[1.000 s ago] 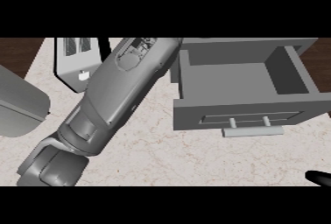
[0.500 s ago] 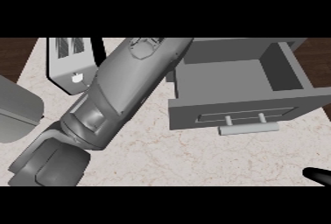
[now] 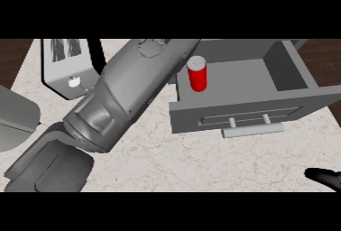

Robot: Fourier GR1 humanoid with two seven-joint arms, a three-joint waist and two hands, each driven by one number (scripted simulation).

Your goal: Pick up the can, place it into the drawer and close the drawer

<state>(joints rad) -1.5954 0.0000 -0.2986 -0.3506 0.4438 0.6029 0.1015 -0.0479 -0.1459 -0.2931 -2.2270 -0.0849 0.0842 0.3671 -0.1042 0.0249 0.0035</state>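
Toaster [image 3: 66, 63] at worktop's [image 3: 200, 162] far-left corner. Left forearm [image 3: 126, 94] runs diagonally to far edge, its hand out of view. Red can [image 3: 198, 77] stands upright in open drawer [image 3: 233, 110], left side, just beside forearm. Right hand [image 3: 325, 177] at near-right corner, mostly cut off; open or closed, can't tell.

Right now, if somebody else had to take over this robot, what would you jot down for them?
The left hand is out of view; only its forearm shows, stretched beside the drawer. The right hand barely shows at the lower right, away from everything. The can stands upright inside the open drawer, near its left wall. Done: can placed. Left: withdraw the arm, then push the drawer shut.
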